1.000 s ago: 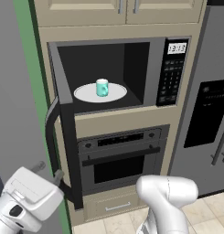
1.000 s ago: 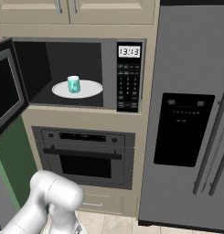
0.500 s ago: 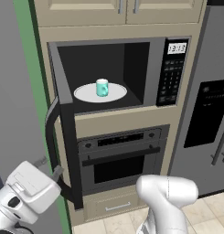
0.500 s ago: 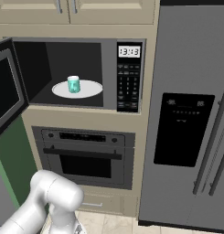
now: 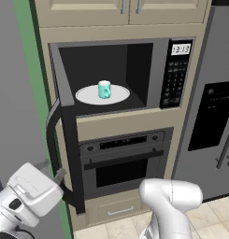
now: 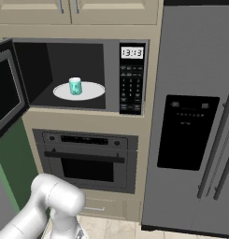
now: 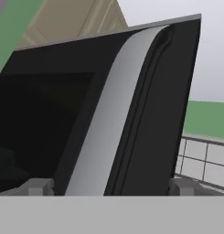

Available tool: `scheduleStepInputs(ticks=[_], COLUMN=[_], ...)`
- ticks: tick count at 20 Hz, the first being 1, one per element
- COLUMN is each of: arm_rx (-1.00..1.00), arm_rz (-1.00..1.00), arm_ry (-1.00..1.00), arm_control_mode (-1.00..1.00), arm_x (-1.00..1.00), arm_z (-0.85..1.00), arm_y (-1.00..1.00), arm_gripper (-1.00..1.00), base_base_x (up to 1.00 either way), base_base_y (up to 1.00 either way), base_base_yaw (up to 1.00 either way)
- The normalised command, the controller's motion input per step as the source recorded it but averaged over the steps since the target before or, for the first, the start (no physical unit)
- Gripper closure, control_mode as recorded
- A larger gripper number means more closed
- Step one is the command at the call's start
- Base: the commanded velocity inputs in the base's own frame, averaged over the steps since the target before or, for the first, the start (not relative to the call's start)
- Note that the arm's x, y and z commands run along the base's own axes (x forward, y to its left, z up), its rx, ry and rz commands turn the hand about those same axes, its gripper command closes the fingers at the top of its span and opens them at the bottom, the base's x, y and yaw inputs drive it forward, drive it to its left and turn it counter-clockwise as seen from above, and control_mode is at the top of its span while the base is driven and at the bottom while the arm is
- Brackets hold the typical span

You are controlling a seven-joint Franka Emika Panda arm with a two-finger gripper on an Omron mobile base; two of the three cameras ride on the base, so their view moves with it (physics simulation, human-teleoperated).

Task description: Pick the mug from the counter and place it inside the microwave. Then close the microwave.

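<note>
The teal mug (image 5: 104,89) (image 6: 75,86) stands upright on the white turntable (image 5: 118,96) inside the black microwave (image 5: 176,70) (image 6: 132,79). The microwave door (image 5: 65,100) (image 6: 4,95) is swung open to the left, and its curved black handle (image 5: 51,140) faces outward. My gripper (image 5: 50,169) sits low, at the bottom end of that handle, apart from the mug. In the hand view the gripper (image 7: 111,186) is open, and the door handle (image 7: 102,123) runs up between its fingertips (image 7: 40,186). The counter is out of view.
A black wall oven (image 5: 120,161) (image 6: 85,161) with a bar handle sits under the microwave, above a beige drawer (image 5: 120,212). A grey fridge (image 6: 195,121) stands to the right. Left of the door is a green wall strip (image 5: 29,70). Cabinets (image 5: 125,9) hang above.
My hand has crept up and a little right, closer to the lower end of the door handle. The mug and the door have not moved.
</note>
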Motion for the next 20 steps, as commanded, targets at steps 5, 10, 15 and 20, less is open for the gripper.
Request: scheduleStepInputs(ticks=[5,10,15,20], arm_rx=[0.04,0.04,0.03,0.03], arm_rz=[0.0,0.0,0.04,0.08], arm_ry=[0.0,0.0,0.0,0.01], arm_control_mode=[-1.0,-1.0,-1.0,-1.0], arm_x=[0.0,0.0,0.0,0.0], arm_z=[0.17,0.22,0.15,0.02], arm_y=[-0.3,-0.37,-0.45,-0.62], arm_gripper=[-1.0,-1.0,-1.0,-1.0], base_base_x=[0.0,0.0,0.0,0.0], base_base_y=[0.0,0.0,0.0,0.0], base_base_yaw=[0.0,0.0,0.0,0.0])
